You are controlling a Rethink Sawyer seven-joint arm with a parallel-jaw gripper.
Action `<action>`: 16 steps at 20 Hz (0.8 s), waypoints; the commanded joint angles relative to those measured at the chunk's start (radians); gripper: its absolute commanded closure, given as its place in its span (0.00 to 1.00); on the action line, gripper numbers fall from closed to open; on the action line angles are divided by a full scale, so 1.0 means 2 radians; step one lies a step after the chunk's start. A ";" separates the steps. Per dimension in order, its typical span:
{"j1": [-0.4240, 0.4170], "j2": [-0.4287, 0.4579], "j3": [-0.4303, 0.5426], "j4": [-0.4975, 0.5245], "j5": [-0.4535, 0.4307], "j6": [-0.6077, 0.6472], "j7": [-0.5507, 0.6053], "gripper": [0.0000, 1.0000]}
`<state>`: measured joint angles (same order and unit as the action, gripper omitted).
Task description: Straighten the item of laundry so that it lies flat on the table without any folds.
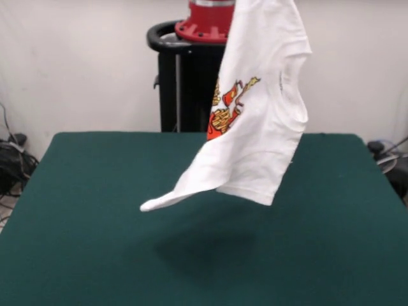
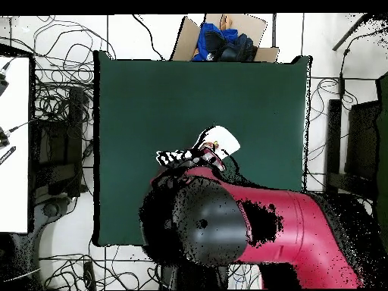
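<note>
Clearly little of the task is done: one white T-shirt (image 1: 258,121) is held aloft over the middle of one green table (image 1: 76,242), bunched and folded, touching nothing, so lowering and spreading are judged left. Whether the gripper is clamped cannot be told.

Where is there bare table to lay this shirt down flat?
The T-shirt hangs in the air above the green table, touching nothing. The whole top is bare: wide open patches lie on either side of the shirt's shadow and toward the front edge. In the overhead view, only the arm crowds the robot-side edge.
</note>
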<state>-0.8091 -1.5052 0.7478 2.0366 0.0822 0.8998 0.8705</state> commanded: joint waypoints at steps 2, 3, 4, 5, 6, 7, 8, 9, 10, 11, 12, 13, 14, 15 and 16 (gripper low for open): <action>0.012 -0.013 -0.025 0.004 0.018 0.065 -0.013 1.00; 0.015 -0.005 -0.023 0.008 0.010 0.050 -0.004 1.00; 0.023 0.021 -0.017 0.016 -0.018 0.006 0.024 1.00; 0.028 0.033 -0.016 0.019 -0.031 -0.016 0.037 1.00; 0.038 0.056 -0.018 0.020 -0.060 -0.048 0.066 1.00; 0.044 0.067 -0.021 0.019 -0.073 -0.062 0.079 1.00; 0.055 0.082 -0.028 0.016 -0.093 -0.080 0.100 1.00; 0.061 0.088 -0.032 0.015 -0.101 -0.089 0.107 1.00; 0.069 0.096 -0.038 0.014 -0.111 -0.102 0.118 1.00; 0.074 0.102 -0.043 0.013 -0.115 -0.108 0.122 1.00; 0.082 0.109 -0.049 0.010 -0.123 -0.117 0.131 1.00; 0.086 0.114 -0.053 0.008 -0.128 -0.121 0.134 1.00; 0.091 0.122 -0.059 0.006 -0.133 -0.129 0.137 1.00; 0.090 0.125 -0.061 0.005 -0.135 -0.133 0.132 1.00; 0.089 0.129 -0.064 0.005 -0.137 -0.137 0.127 1.00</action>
<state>-0.6723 -1.3621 0.7061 2.0262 -0.1187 0.6934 0.8709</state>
